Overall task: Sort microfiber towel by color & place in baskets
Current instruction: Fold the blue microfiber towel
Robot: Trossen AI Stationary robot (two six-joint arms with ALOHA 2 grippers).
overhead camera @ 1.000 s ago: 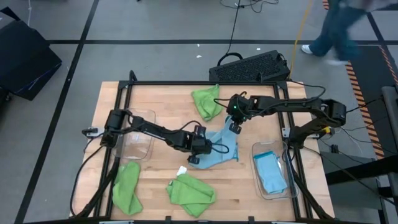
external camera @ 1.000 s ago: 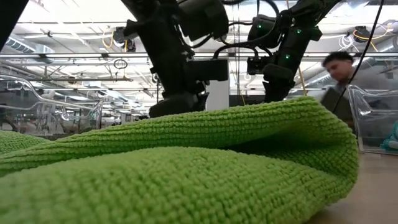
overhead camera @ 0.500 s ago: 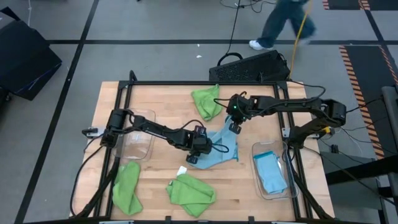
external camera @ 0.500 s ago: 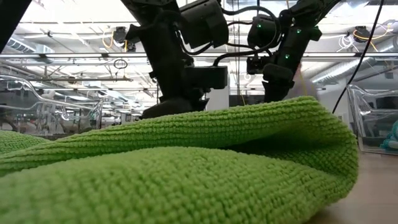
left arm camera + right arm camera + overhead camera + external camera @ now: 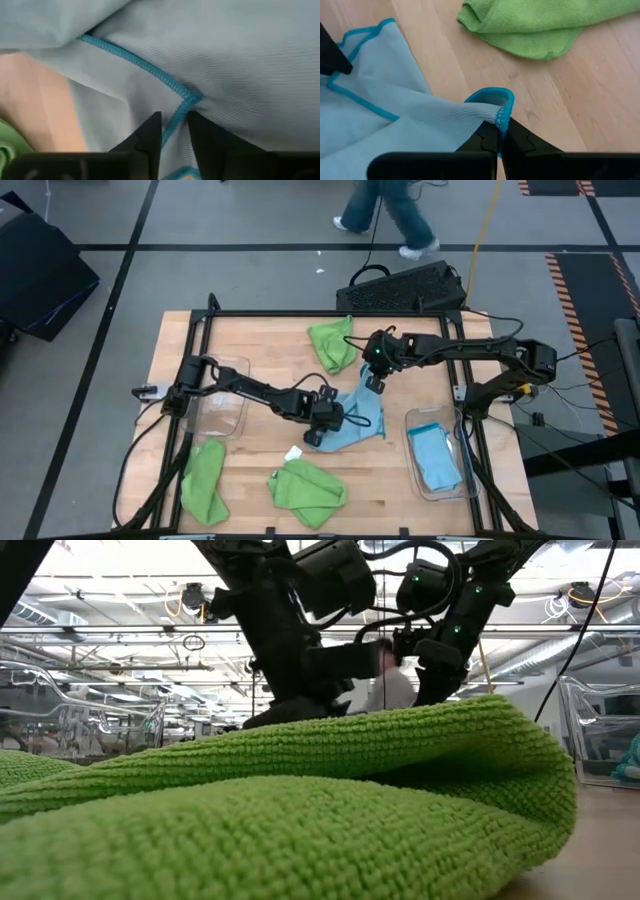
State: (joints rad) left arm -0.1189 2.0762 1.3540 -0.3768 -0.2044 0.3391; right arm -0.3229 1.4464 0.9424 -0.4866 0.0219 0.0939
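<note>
At frame centre, my right gripper (image 5: pixel 371 384) pinches the light blue microfiber towel (image 5: pixel 358 420) and my left gripper is over it, not yet gripping; I should lift evenly.

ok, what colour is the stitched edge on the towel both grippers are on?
Darker teal-blue edging on a light blue towel; clearest in the left wrist view.

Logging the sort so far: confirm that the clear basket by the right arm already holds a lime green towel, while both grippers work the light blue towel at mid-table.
Wrong colour. The high view shows the right-hand basket holding a light blue folded towel, not a lime green one. The rest stands: the left gripper and right gripper are both at the light blue towel mid-table.
</note>
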